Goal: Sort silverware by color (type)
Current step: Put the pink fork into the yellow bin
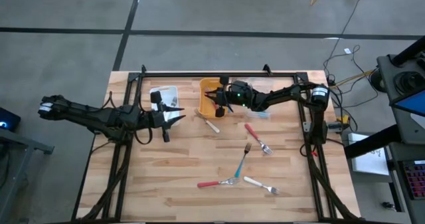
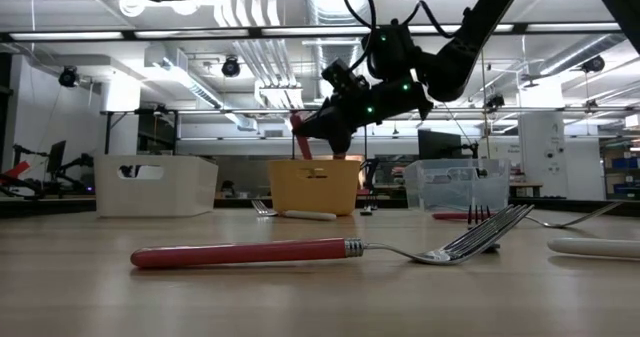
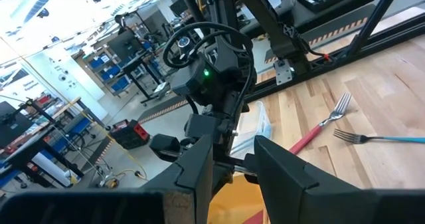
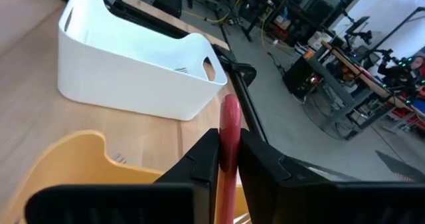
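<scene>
A red-handled utensil (image 4: 230, 134) stands nearly upright between the right gripper's (image 4: 228, 156) dark fingers, directly over the orange bin (image 1: 206, 93) in the upper middle of the high view. The jaws are almost closed on the slim handle; whether the pinch is loosening I cannot tell. Held handle-up above the bin's mouth like this, it looks ready to drop in with the other red pieces, so I judge this to be the release step for one item.

The rest of the silverware lies scattered on the desk (image 1: 172, 171) toward the lower right of the high view: a red-handled fork (image 1: 259, 139), a teal-handled fork (image 1: 241, 160), another red-handled fork (image 1: 218, 183) and a white-handled fork (image 1: 260, 184) near the front edge, plus a white-handled piece (image 1: 209, 123) just below the orange bin. In the low view the nearest red fork stretches across the foreground, tines raised slightly off the wood.

To the left of the orange bin sits the white bin (image 1: 165, 96), and in the low view a clear bin (image 2: 455, 185) stands to its right; three containers for three handle colours, it seems.

The left gripper (image 1: 174, 118) waits above the white bin, its jaws partly apart and holding nothing I can see, apparently parked clear of the right arm's work.
</scene>
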You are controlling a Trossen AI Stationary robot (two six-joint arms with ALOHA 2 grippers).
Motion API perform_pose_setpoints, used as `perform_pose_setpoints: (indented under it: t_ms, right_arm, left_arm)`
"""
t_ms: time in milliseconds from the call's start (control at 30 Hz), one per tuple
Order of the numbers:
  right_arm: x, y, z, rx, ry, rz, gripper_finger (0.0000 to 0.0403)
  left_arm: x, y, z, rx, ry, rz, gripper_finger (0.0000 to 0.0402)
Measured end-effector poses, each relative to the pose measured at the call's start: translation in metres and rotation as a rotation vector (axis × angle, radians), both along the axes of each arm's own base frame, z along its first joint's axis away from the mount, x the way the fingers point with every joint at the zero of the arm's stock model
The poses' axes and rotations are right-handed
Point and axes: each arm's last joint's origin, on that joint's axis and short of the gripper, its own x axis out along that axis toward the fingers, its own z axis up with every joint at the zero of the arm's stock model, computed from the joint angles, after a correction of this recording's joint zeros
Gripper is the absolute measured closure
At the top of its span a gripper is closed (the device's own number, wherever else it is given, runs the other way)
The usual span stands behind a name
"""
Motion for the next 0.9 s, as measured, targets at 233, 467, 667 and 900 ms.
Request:
perform_pose_setpoints:
  t_ms: [233,467,667,900]
  right_arm:
    - [0.000,0.000,-0.001,-0.001,0.008,-0.019,0.0351]
    - [-0.002,0.000,0.007,0.029,-0.007,-0.027,0.0349]
    - [-0.004,0.001,0.010,0.052,-0.005,-0.030,0.0349]
    - [-0.004,0.001,0.009,0.085,0.004,-0.036,0.0348]
  left_arm:
    - [0.000,0.000,0.000,0.000,0.002,0.001,0.0309]
    - [0.000,0.000,-0.001,0.001,0.007,0.001,0.0309]
    - [0.000,0.000,-0.001,0.002,0.013,0.001,0.0309]
    - [0.000,0.000,-0.002,0.003,0.017,0.001,0.0309]
